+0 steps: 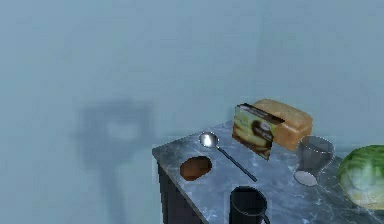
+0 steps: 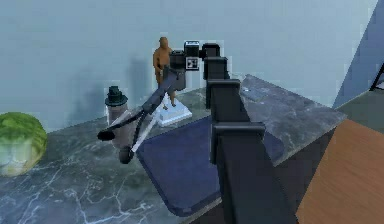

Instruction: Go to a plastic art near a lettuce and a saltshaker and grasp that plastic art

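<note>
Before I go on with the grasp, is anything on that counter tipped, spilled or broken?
Nothing stands out. The brown figurine on a white base and the grey saltshaker with a dark cap stand upright on the grey marbled countertop, the round green lettuce sits intact nearby, and no spill or breakage shows.

counter (image 2: 70, 190): grey veined stone, polished | spoon (image 1: 230, 160): shiny metal | cup (image 1: 316, 153): clear glass | figure (image 2: 163, 62): smooth orange-brown | mat (image 2: 180, 160): matt dark blue | floor (image 2: 350, 175): wood
</note>
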Robot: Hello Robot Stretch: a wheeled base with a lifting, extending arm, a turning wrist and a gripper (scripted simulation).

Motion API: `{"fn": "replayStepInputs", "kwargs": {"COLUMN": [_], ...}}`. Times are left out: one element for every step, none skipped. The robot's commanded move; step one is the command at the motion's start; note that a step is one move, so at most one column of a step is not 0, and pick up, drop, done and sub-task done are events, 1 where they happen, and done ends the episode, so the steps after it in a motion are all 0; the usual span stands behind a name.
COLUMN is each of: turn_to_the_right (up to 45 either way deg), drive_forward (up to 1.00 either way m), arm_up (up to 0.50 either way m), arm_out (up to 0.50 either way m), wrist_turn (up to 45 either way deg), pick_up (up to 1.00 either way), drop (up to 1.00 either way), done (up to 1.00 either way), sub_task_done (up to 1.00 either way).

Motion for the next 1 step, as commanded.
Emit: {"fn": "replayStepInputs", "kwargs": {"turn_to_the_right": [0.0], "drive_forward": [0.0], "arm_up": [0.0], "arm_out": [0.0], "wrist_turn": [45.0], "pick_up": [0.0], "drop": [0.0], "done": [0.0], "sub_task_done": [0.0]}}
